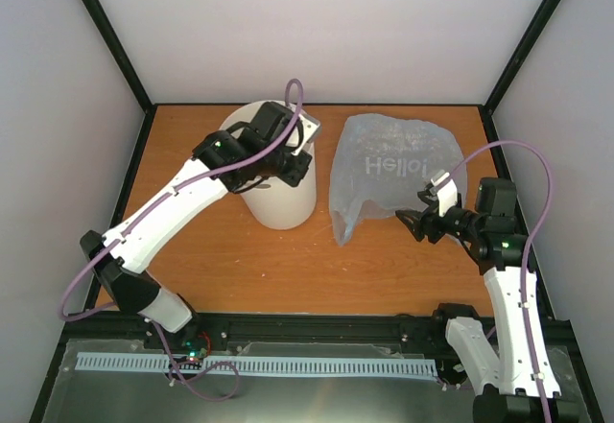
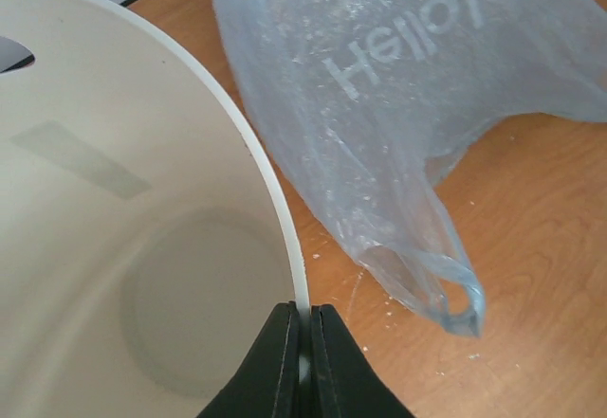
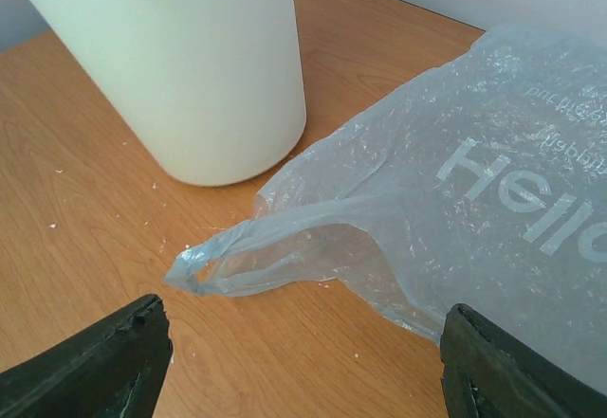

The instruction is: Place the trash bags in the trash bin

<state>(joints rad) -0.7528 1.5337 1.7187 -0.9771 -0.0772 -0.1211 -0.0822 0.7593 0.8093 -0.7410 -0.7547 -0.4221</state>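
Note:
The off-white trash bin (image 1: pixel 278 202) stands upright at the back left of the wooden table. My left gripper (image 1: pixel 293 164) is shut on its right rim; the left wrist view shows both fingers (image 2: pixel 280 361) clamped on the thin rim (image 2: pixel 275 200), with the bin's inside empty. The pale-blue "Hello!" trash bag (image 1: pixel 393 169) lies flat on the table to the right of the bin. My right gripper (image 1: pixel 418 214) is open and empty at the bag's near right edge. In the right wrist view its jaws stand wide apart (image 3: pixel 305 328) just short of the bag (image 3: pixel 455 219) and its handle loop (image 3: pixel 204 271).
The orange wooden table (image 1: pixel 240 270) is boxed in by white walls with black corner posts. A black rail (image 1: pixel 317 327) runs along the near edge. Small white crumbs dot the wood near the bin's base (image 3: pixel 190 58).

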